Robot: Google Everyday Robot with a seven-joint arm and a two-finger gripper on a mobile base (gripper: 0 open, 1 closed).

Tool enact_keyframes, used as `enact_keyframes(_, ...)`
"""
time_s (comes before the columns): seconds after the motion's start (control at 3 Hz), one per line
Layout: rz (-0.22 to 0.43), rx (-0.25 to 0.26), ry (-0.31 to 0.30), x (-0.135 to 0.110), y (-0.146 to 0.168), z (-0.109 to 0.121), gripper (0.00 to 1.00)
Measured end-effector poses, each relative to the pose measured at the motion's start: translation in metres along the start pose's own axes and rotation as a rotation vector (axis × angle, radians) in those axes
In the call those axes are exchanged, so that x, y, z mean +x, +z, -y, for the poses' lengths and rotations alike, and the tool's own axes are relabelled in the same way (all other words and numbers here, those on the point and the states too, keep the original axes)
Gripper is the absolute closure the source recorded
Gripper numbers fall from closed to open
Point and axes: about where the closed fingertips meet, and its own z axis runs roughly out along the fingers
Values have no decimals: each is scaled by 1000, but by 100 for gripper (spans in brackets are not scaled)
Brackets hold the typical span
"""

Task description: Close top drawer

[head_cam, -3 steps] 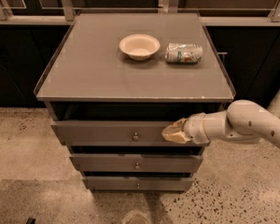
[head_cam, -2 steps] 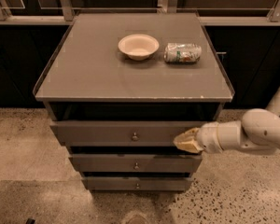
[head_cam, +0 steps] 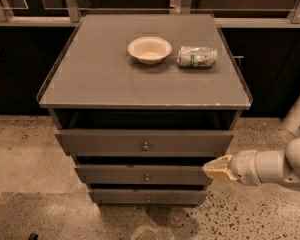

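The top drawer (head_cam: 110,143) is the widest grey-brown front of three, with a small round metal knob (head_cam: 145,146) at its centre. It stands pulled out a little, with a dark gap under the cabinet top. My gripper (head_cam: 213,168) is at the right, just off the drawer's lower right corner and level with the second drawer (head_cam: 115,175). It reaches in from the right on a white arm (head_cam: 280,166) and holds nothing.
A white bowl (head_cam: 149,49) and a crushed can (head_cam: 197,56) lie on the cabinet top (head_cam: 90,79). The third drawer (head_cam: 120,197) sits at the bottom. Speckled floor surrounds the cabinet; a dark counter and rail run behind it.
My gripper has moved right and down, off the top drawer's front, to beside the second drawer. The top drawer stays slightly out.
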Motion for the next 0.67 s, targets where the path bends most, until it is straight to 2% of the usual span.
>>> enact_keyframes(0.67,0,0,0,0,0,0,34)
